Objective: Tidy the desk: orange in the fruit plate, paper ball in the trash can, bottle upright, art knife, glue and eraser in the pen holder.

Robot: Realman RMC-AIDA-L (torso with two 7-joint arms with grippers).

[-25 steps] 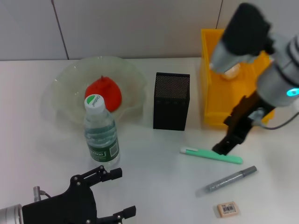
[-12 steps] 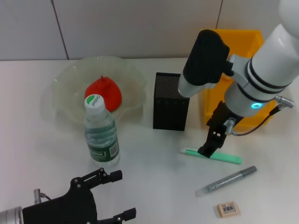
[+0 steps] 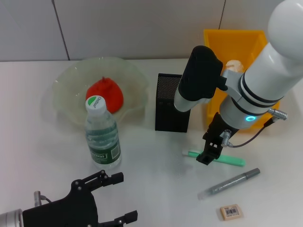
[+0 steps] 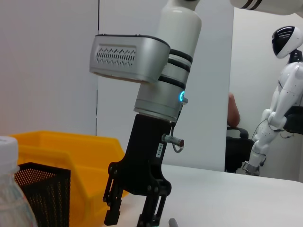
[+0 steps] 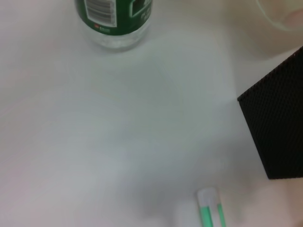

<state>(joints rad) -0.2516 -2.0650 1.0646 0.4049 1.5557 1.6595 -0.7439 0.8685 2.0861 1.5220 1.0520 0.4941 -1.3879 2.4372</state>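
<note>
Head view: orange (image 3: 104,94) in fruit plate (image 3: 66,82) at 10 o'clock, bottle (image 3: 102,133) upright, paper ball (image 3: 234,66) in trash can (image 3: 215,101). Right claw (image 3: 207,155) over art knife (image 3: 226,159). Glue (image 3: 229,182), eraser (image 3: 231,211) still on worktop (image 3: 156,189) at 5 o'clock, outside pen holder (image 3: 173,102). Left claw (image 3: 113,196) released, idle at 7 o'clock.

Left wrist view: right claw (image 4: 134,218) fingers apart, descending, grasping nothing.

Right wrist view: art knife (image 5: 211,212) tip close below, pen holder (image 5: 279,125) beside.

Bottle (image 5: 117,21) base on white desk (image 5: 118,142); black pen holder (image 5: 277,127) apart; art knife (image 5: 210,210) tip near.

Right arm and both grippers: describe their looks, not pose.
The right arm is glossy white with black bands, a glowing cyan ring light, a black pad and a thin black cable. The right gripper is black; the left gripper is black, skeletal, with linked fingers.
</note>
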